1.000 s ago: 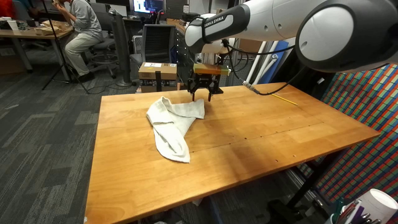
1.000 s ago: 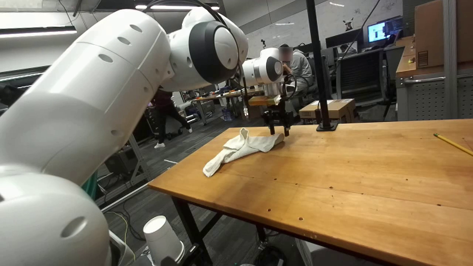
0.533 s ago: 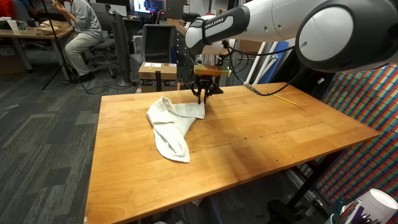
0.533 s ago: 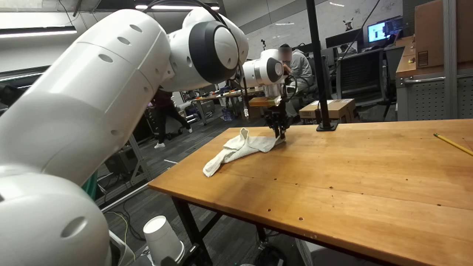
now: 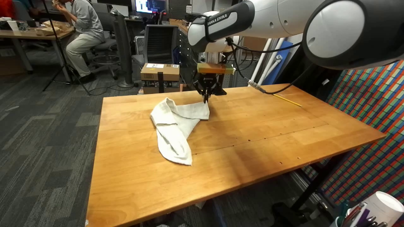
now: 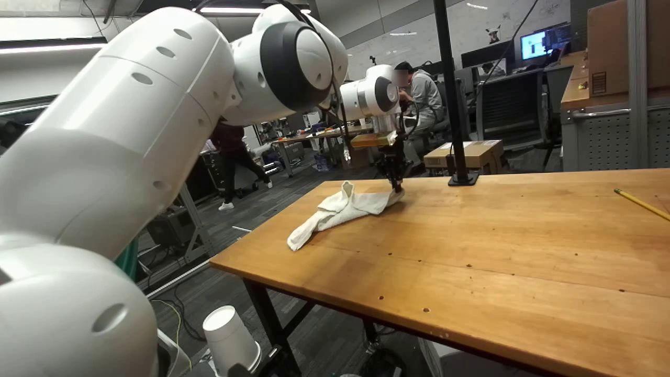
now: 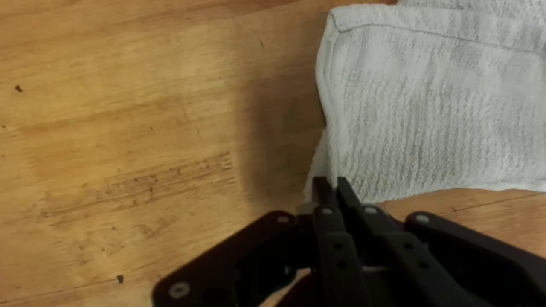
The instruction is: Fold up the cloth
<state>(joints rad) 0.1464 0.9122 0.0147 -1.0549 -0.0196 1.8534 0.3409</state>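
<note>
Toward the far left corner of the tabletop [image 5: 246,151] in both exterior views, the cloth [image 5: 176,127] lay loosely part-folded, your jaws clenched on its corner; final folds seemed undone.

Your cloth [image 5: 175,127] is white, loosely bunched, partly folded over itself, lying near the far left corner of the worktop [image 5: 252,123] in both exterior views, tapering toward the near edge, one corner nipped in your pincer [image 7: 333,184].

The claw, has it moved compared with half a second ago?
Yes, slightly upward: in an exterior view, the claw is now a little higher against the cardboard box.
</note>
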